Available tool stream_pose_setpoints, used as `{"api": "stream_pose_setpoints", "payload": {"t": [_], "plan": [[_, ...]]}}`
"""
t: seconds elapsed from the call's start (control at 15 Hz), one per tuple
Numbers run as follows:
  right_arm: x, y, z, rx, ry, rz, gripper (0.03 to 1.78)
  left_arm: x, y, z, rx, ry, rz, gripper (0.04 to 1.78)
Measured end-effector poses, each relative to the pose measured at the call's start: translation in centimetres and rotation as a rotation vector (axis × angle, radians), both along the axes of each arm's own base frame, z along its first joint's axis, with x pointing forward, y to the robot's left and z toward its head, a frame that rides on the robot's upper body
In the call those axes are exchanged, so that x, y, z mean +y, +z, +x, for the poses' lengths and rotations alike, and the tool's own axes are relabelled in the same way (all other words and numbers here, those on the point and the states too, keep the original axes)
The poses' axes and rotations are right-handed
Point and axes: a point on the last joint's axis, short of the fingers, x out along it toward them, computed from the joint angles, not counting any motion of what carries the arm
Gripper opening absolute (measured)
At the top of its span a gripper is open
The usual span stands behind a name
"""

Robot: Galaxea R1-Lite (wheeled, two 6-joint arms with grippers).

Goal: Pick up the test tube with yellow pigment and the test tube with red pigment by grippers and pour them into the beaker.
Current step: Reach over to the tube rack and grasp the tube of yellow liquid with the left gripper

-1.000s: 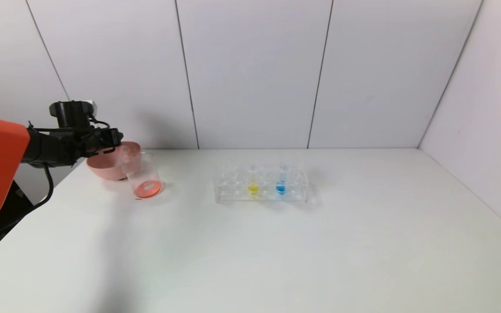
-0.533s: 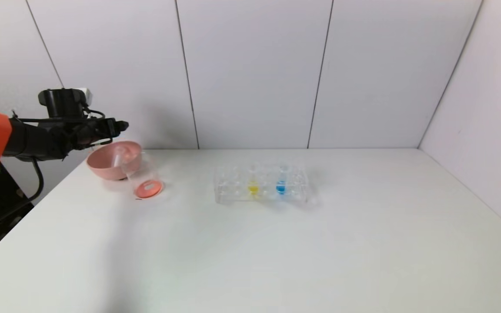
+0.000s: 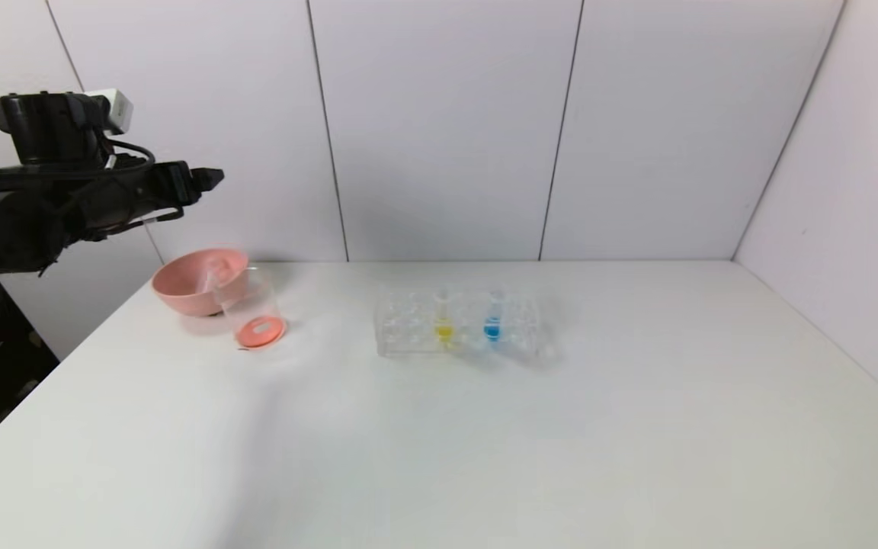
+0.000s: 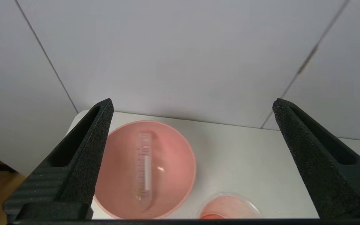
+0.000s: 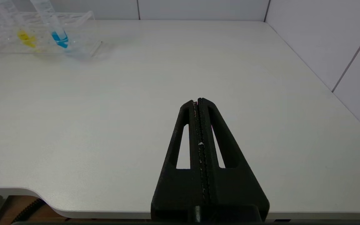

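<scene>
Risen since before, the left gripper (image 3: 210,178), spread empty, hangs above the table near the pink bowl.

Pink bowl (image 3: 199,280) — orange-red beaker (image 3: 254,314) liquid.

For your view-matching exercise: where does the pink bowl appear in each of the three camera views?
Head view: pink bowl at the table's far left, behind the beaker.
Left wrist view: the bowl sits low, between the open left gripper fingers, an emptied tube lying inside.
Right wrist view: not in it.
Shared landmark: the beaker beside the bowl.
</scene>
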Motion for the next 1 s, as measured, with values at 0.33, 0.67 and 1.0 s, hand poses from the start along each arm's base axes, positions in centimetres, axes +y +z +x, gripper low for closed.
{"api": "stream_pose_setpoints", "payload": {"t": [0.33, 0.67, 1.0], "plan": [[0.0, 0.0, 0.0, 0.0, 0.0, 0.0, 0.11, -4.8, 0.5, -5.9, -0.047, -0.136, 0.005, 1.78], [0.0, 0.0, 0.0, 0.0, 0.0, 0.0, 0.11, -8.3, 0.6, -12.2, -0.091, -0.276, 0.015, 1.78], [0.0, 0.0, 0.0, 0.0, 0.0, -0.001, 0.11, -9.8, -1.0, -17.3, -0.068, -0.39, 0.066, 1.78]]}}
